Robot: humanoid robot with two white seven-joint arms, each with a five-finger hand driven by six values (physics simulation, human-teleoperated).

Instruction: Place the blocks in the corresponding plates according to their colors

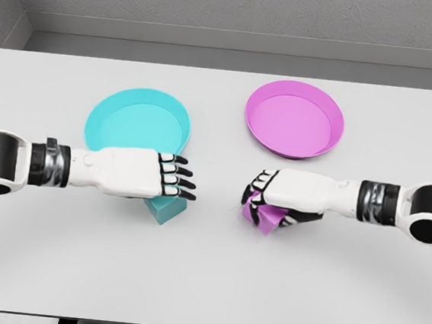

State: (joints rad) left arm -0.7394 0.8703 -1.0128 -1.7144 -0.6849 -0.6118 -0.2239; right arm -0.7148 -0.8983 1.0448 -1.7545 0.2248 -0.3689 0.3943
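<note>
A cyan plate (137, 118) lies at the table's left centre, a pink plate (294, 118) at the right rear. A cyan block (167, 209) sits on the table just in front of the cyan plate, mostly under my left hand (178, 177), whose fingers stretch out flat over it without closing. A pink block (267, 216) rests on the table in front of the pink plate. My right hand (262, 197) has its fingers curled around that block, which still touches the table.
The white table (204, 283) has a back edge against a grey wall and a front edge near the bottom of the view.
</note>
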